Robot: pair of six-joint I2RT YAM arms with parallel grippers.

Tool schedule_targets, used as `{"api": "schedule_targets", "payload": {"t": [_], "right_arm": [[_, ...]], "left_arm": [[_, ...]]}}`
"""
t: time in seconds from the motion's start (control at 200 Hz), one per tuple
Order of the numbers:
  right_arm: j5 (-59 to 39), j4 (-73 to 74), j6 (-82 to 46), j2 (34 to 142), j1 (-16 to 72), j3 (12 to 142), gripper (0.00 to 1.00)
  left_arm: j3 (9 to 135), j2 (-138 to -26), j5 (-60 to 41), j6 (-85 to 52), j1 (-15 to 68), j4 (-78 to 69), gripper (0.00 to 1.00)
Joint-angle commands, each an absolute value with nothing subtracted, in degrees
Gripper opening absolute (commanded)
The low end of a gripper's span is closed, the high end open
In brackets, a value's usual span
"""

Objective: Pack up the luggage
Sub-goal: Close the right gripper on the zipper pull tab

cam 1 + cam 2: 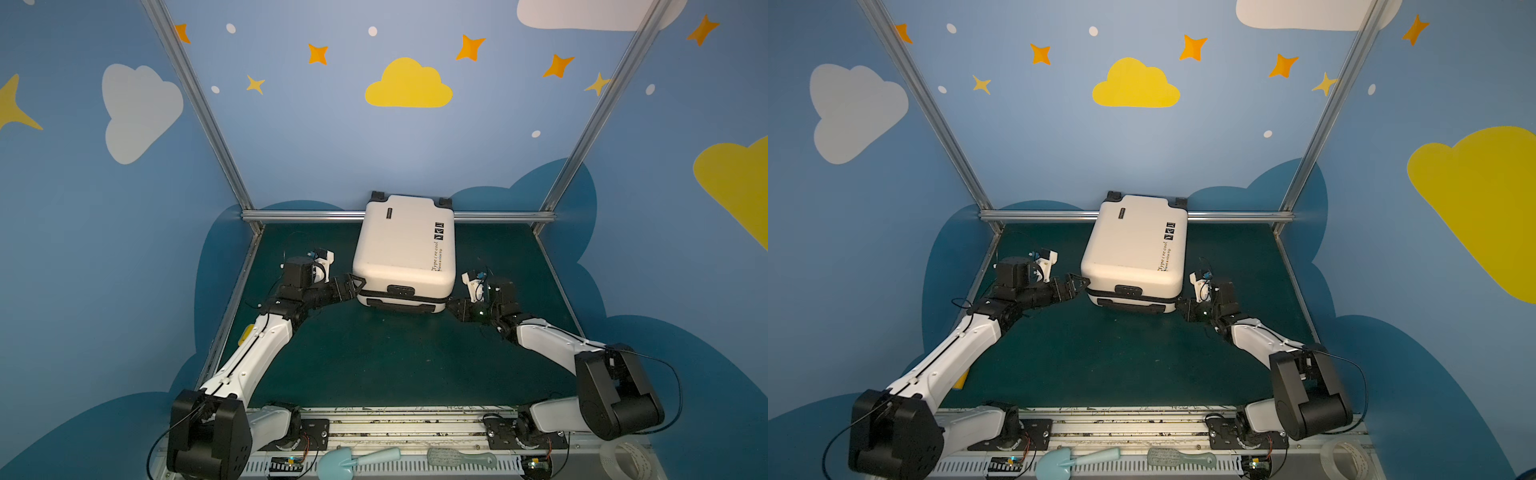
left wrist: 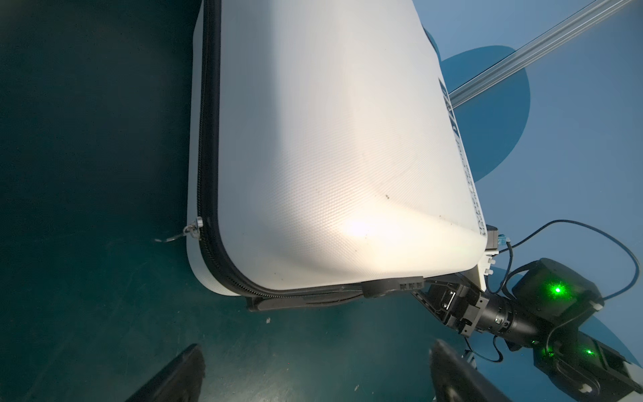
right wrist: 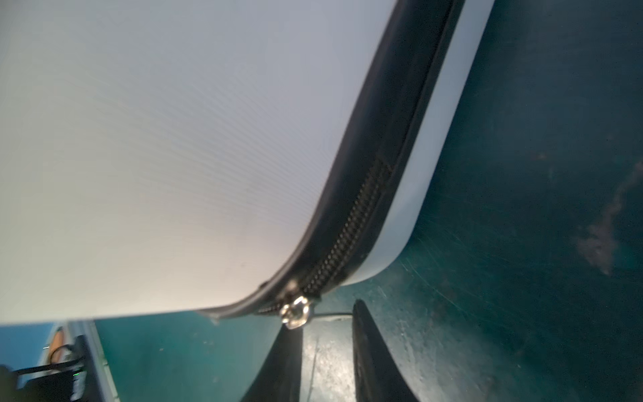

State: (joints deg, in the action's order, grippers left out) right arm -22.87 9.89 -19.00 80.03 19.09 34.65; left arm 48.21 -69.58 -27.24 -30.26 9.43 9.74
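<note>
Luggage [image 1: 405, 245] is laid closed at the back of the table [image 1: 374, 353], wheels against the rear rail [image 1: 291, 216]. Its corner is flanked by the wide-open left gripper [image 2: 316, 348], probably for bracing. Its zipper pull [image 3: 295, 311] sits at the narrowly parted right gripper [image 3: 325, 315]; whether it is gripped cannot be told.
</note>
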Motion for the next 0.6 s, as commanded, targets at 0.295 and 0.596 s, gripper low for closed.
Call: {"api": "schedule_targets", "payload": {"t": [0.295,0.596], "right_arm": [[-7.40,10.29,-17.23,75.94,25.32,33.53,0.26],[-4.79,9.93,-16.50,75.79,27.25,34.48,0.24]], "left_arm": [[49.51,-70.18,-28.48,-30.65,9.50,10.46,1.00],[49.39,-70.47,-28.65,-31.24,9.49,10.11,1.00]]}}
